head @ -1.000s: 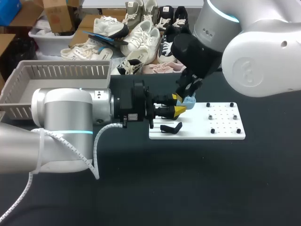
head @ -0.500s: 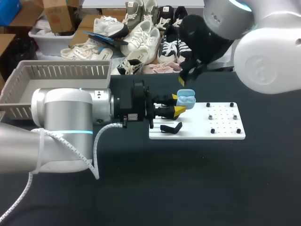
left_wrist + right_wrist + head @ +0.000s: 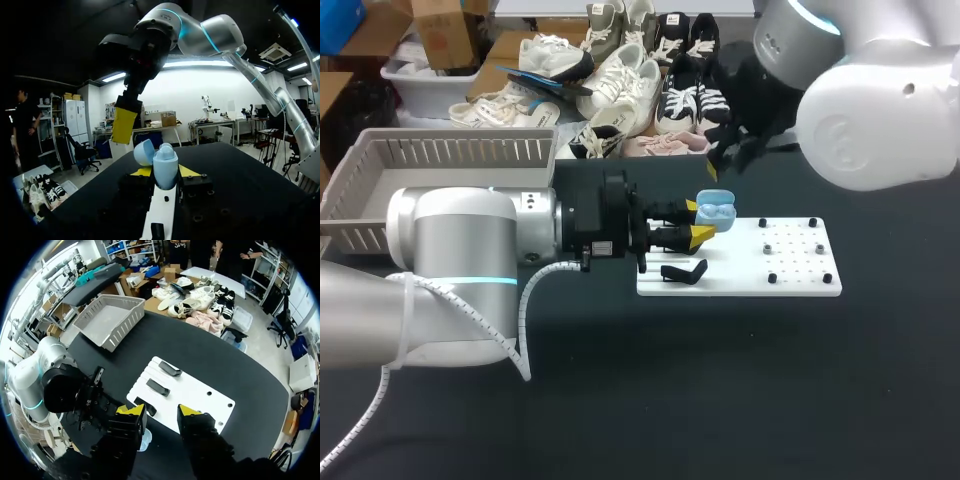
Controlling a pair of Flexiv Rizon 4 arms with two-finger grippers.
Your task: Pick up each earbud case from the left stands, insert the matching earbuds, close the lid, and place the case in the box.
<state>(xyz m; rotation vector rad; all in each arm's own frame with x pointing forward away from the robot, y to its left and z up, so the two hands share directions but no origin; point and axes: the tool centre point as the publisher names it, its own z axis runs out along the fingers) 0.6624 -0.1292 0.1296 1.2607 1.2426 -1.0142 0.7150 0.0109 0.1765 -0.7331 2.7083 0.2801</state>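
A light blue earbud case (image 3: 715,212) with its lid up is held over the left end of the white stand board (image 3: 790,262). My left gripper (image 3: 697,221) is shut on the case from both sides. In the left wrist view the case (image 3: 165,169) sits between the yellow tips, with its lid (image 3: 144,152) tilted back. My right gripper (image 3: 728,155) hangs above and behind the case, open and holding nothing. One of its yellow fingertips (image 3: 124,125) shows just over the case. From the right wrist view, the right gripper (image 3: 160,412) looks down on the board (image 3: 190,397).
A black stand (image 3: 683,272) sits on the board's near left edge, and two more stands (image 3: 170,368) lie along that side. Small black pegs dot the board's right half. A grey slatted box (image 3: 450,150) stands at the table's back left.
My right gripper has moved back and to the right, away from the blue case. The left gripper and the case have stayed in place.
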